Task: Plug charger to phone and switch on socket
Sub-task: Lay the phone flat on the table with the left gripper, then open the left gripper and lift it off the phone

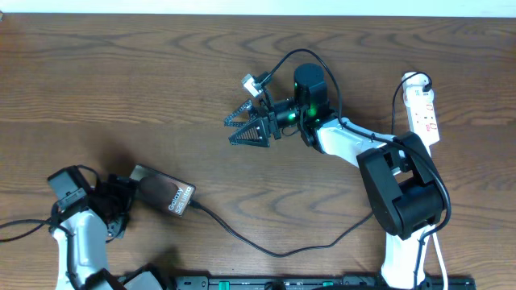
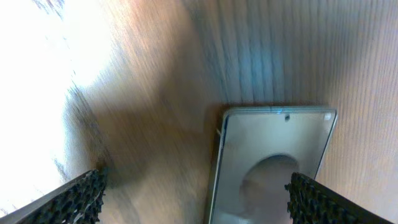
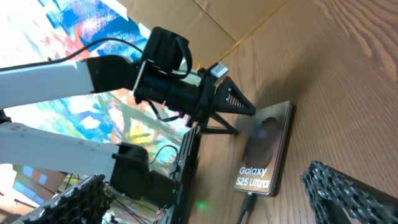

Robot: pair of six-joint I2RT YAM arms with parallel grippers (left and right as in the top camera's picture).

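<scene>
The phone (image 1: 165, 194) lies flat on the wood table at the lower left, grey glossy side up with white lettering. The charger (image 1: 274, 252), a thin black cable, has its tip in the phone's right end and runs right toward the socket (image 1: 425, 109), a white power strip at the right edge. My left gripper (image 1: 129, 190) is open at the phone's left end. In the left wrist view the phone (image 2: 273, 158) lies by the right finger of the open left gripper (image 2: 199, 205). My right gripper (image 1: 246, 126) is open and empty, mid-table. In the right wrist view the phone (image 3: 266, 146), the cable tip (image 3: 249, 205) and the open right gripper (image 3: 208, 202) show.
The right arm's base (image 1: 403, 193) stands at the lower right, between the charger cable's loop and the socket. A black rail (image 1: 322, 282) runs along the table's front edge. The left arm (image 3: 93, 71) shows in the right wrist view.
</scene>
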